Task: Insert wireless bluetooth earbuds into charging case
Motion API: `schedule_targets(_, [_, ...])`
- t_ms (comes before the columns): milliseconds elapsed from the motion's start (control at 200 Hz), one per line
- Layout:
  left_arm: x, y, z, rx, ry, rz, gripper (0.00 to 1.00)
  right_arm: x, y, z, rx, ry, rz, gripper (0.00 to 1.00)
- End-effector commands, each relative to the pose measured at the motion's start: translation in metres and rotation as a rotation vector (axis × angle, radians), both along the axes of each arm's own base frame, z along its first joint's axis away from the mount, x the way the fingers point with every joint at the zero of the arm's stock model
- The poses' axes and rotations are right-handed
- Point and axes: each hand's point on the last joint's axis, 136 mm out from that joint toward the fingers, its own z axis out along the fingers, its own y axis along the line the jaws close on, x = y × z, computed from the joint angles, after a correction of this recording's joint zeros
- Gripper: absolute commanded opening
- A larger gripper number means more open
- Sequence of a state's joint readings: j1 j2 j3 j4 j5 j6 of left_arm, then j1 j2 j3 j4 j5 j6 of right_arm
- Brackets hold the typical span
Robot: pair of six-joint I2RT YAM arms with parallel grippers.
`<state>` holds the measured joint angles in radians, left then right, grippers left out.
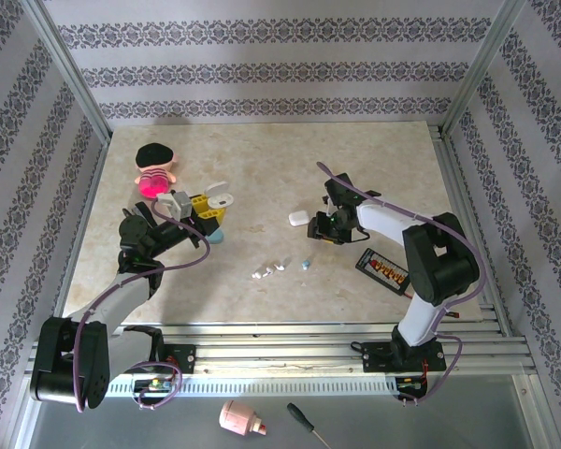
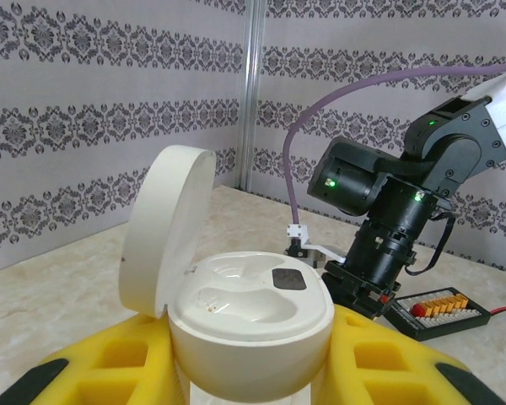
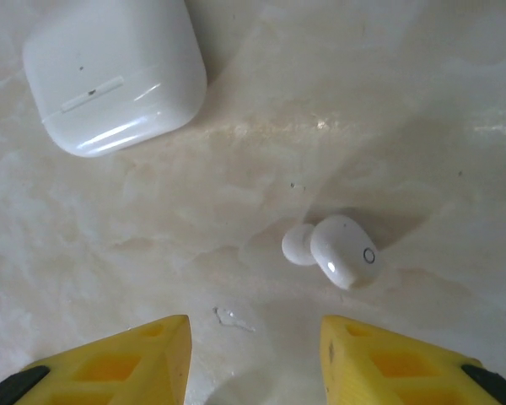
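Note:
My left gripper (image 1: pixel 207 210) is shut on an open white charging case (image 2: pixel 251 314), held between its yellow fingers (image 2: pixel 379 359). The case's lid (image 2: pixel 164 228) stands up on the left and both sockets are empty. My right gripper (image 3: pixel 253 359) hovers open just above the table. A white earbud (image 3: pixel 337 250) lies just ahead of its right fingertip (image 3: pixel 363 354), touching neither finger. Three more white earbuds (image 1: pixel 262 274) and a pale teal one (image 1: pixel 305 265) lie mid-table in the top view, between the arms.
A closed white case (image 3: pixel 114 74) rests beyond the right gripper (image 1: pixel 323 227). A teal case (image 1: pixel 215 236) lies under the left gripper, with a pink doll (image 1: pixel 154 168) behind it. A black box with orange buttons (image 1: pixel 383 268) sits by the right arm.

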<state>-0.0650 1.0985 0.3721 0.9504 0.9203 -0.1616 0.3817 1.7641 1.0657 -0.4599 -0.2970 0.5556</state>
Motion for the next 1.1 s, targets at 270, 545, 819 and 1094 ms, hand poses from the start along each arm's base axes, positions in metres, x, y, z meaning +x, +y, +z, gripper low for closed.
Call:
schedule_targets(270, [-0.006, 0.0, 0.007, 0.015, -0.034, -0.014, 0.23, 0.025, -0.014, -0.007, -0.054, -0.009, -0.018, 0.44])
schedule_targets(545, [-0.008, 0.001, 0.007, 0.024, -0.035, -0.009, 0.23, 0.04, -0.018, -0.01, -0.072, -0.022, -0.007, 0.45])
schedule_targets(819, [-0.009, 0.002, 0.006, 0.032, -0.033, 0.001, 0.23, 0.044, -0.04, -0.002, -0.267, -0.078, 0.054, 0.46])
schedule_targets(1094, [0.003, 0.013, -0.008, 0.072, 0.013, 0.098, 0.22, 0.035, -0.048, 0.011, -0.548, -0.147, 0.124, 0.45])
